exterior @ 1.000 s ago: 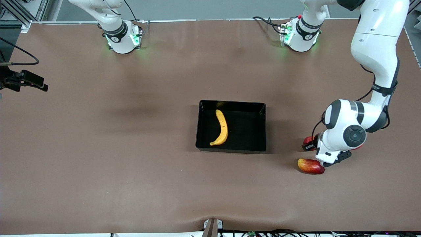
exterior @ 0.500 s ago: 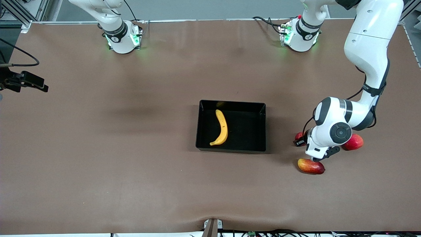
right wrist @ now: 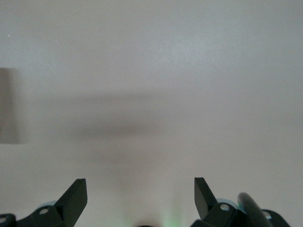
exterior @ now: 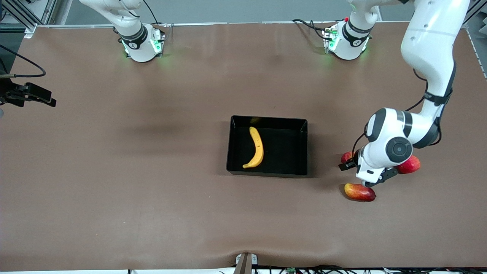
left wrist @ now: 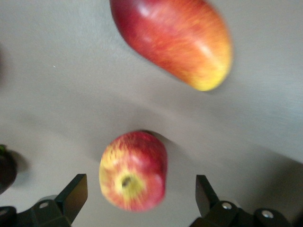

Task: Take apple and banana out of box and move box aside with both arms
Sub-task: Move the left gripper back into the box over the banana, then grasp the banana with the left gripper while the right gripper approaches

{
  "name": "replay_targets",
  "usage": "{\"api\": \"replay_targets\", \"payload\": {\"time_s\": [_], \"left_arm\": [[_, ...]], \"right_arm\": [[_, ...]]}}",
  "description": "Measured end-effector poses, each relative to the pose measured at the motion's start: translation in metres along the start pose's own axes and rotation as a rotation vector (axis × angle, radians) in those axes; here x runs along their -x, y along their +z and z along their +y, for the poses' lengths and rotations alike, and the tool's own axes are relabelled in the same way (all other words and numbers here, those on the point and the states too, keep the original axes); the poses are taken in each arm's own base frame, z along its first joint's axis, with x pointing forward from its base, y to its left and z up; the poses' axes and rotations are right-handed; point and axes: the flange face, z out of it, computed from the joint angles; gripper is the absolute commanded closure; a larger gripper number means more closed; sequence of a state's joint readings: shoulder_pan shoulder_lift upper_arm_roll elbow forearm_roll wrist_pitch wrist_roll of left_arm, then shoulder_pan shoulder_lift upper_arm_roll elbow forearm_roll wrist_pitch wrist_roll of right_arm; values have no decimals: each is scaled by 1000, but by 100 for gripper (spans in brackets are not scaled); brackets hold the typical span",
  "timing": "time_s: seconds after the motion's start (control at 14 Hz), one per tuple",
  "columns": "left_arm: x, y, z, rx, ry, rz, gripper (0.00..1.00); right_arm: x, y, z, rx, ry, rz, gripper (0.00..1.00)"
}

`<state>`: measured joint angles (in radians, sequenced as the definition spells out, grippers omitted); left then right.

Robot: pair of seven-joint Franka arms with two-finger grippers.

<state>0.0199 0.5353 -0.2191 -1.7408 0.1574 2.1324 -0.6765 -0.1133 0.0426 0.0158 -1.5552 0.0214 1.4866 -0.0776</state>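
Left gripper [left wrist: 137, 198] fingers now open, apple [left wrist: 133, 170] released; right gripper [right wrist: 140, 198] open.

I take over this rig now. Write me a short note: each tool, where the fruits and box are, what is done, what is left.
Left tool: open, over the apple, which lies on the table near the left arm's end, outside the box.
Right tool: open, empty, waiting at the right arm's end.
Banana: in the box, mid-table.
Done: apple out.
Left: take banana out, move box aside with both arms.
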Motion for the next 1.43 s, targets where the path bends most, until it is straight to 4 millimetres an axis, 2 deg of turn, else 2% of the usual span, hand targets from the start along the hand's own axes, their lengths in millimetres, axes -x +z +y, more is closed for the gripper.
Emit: {"api": "replay_targets", "payload": {"time_s": [0.14,0.29,0.43,0.57,0.71,0.79,0.93,1.07,1.21,1.43], "left_arm": [[15,-49,19,7,37,12,0],[35,-89,51,26,93,31,0],[63,-109,93,46,166,60,0],[100,-111,142,50,248,77,0],[133,-95,189,47,290,77,0],[146,-80,209,45,308,80,0],[171,-47,242,42,342,91,0],[184,-22,262,65,356,99,0],[187,-4,273,104,368,111,0],[202,33,293,150,397,114,0]], "right_arm": [[-5,7,-1,-1,-2,-14,0],[-15,24,-2,-8,-5,-40,0],[-32,45,-4,-12,-12,-47,0],[-50,68,-16,-20,-32,-50,0],[-69,97,-38,-61,-56,-55,0],[-76,110,-48,-80,-64,-66,0],[-81,123,-54,-90,-65,-84,0],[-82,123,-48,-93,-55,-84,0],[-81,126,-46,-94,-50,-91,0],[-79,139,-46,-97,-42,-117,0]]}}
